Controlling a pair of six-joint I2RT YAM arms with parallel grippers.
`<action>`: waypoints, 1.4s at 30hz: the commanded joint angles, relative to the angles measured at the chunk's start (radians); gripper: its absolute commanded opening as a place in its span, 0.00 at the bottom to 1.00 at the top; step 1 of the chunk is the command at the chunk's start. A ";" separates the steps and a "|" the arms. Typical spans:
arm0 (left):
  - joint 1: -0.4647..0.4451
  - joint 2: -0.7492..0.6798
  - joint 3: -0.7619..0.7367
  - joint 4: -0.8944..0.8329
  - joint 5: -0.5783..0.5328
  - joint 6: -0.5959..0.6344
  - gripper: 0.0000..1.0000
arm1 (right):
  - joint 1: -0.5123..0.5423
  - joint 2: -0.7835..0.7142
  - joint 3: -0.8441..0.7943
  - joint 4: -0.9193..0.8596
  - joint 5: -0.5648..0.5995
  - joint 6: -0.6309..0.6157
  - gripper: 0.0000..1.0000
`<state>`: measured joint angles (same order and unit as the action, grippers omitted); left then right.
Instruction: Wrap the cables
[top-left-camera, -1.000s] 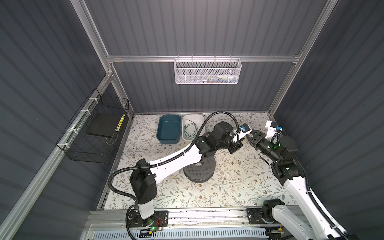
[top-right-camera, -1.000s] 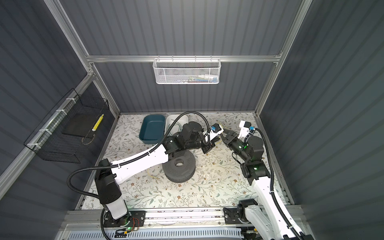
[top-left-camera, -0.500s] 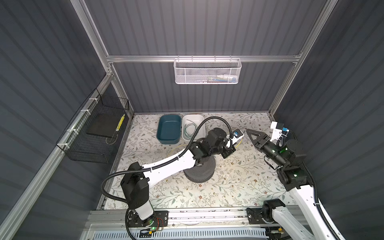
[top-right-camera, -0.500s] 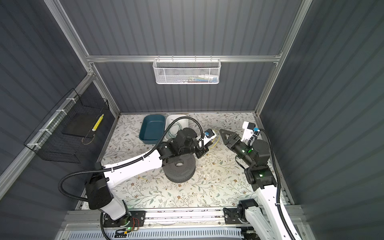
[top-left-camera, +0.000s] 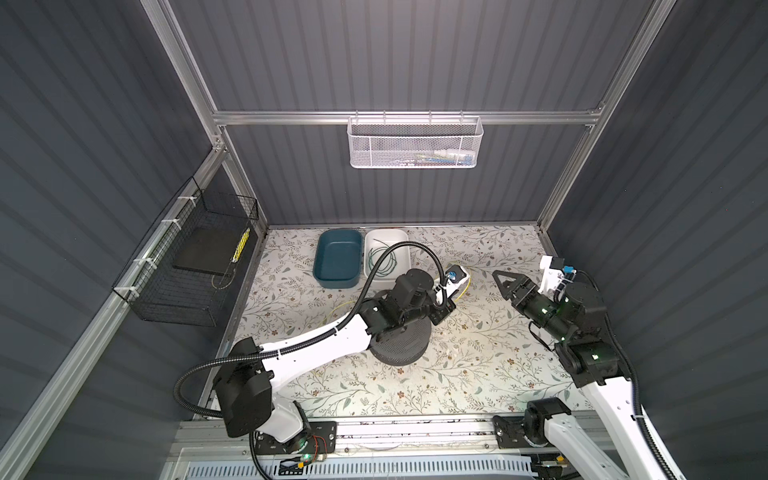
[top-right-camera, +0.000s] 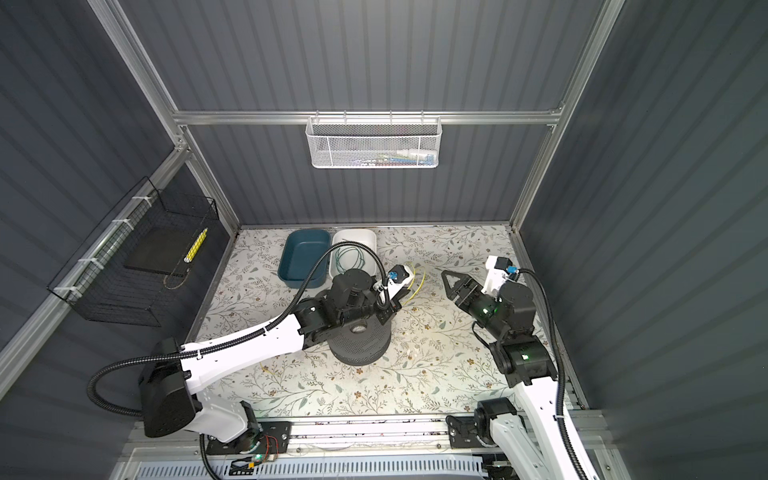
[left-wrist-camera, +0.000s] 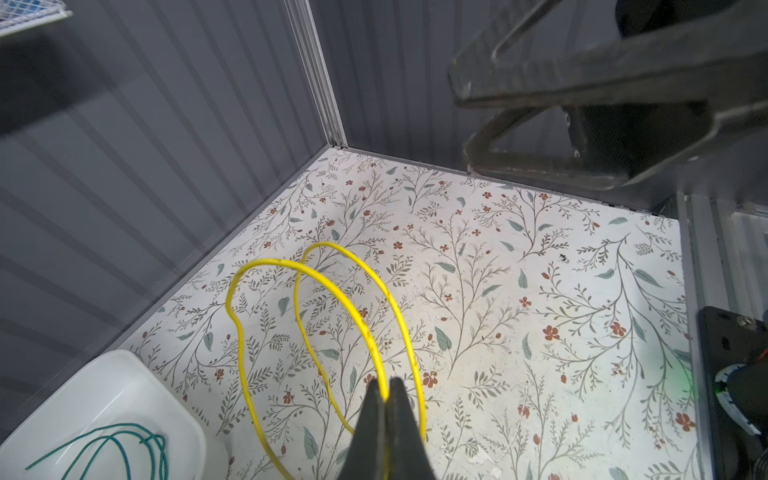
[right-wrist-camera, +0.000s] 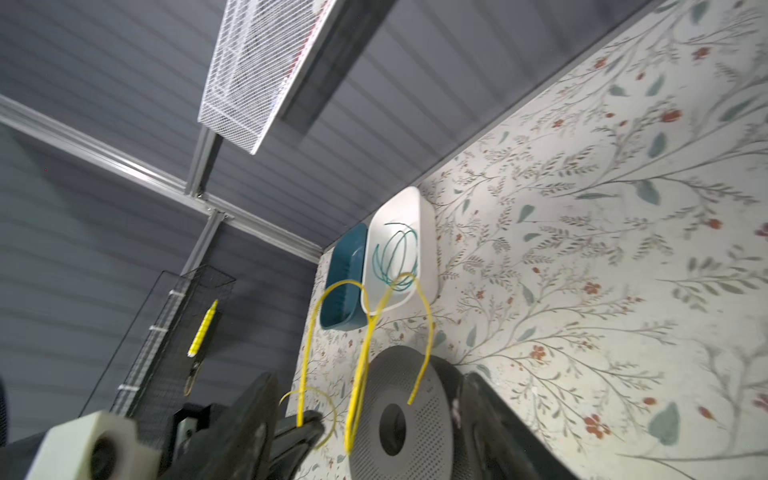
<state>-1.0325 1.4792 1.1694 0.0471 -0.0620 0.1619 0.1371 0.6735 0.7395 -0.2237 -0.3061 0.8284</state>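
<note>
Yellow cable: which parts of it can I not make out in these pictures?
Left wrist view: the yellow cable runs off the bottom edge and behind the shut left gripper.
Both top views: the left arm covers part of it; the rest is too thin to follow.
Right wrist view: blurred, so where the loops join cannot be told.

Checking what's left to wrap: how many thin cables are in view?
2. The yellow cable stands in loops, pinched in the shut left gripper. The green cable lies coiled in the white tub at the back. The left arm could hide others.
</note>
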 joint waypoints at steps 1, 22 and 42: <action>0.005 -0.057 -0.050 0.070 -0.028 -0.035 0.00 | 0.000 -0.020 -0.018 -0.079 0.059 -0.064 0.71; 0.005 -0.166 -0.154 0.122 -0.065 -0.108 0.00 | 0.020 0.130 -0.082 0.162 -0.277 -0.001 0.55; 0.005 -0.137 -0.104 0.096 -0.006 -0.108 0.00 | 0.131 0.158 -0.070 0.322 -0.254 0.072 0.58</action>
<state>-1.0325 1.3319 1.0252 0.1497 -0.0849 0.0578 0.2630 0.8181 0.6598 0.0357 -0.5362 0.8795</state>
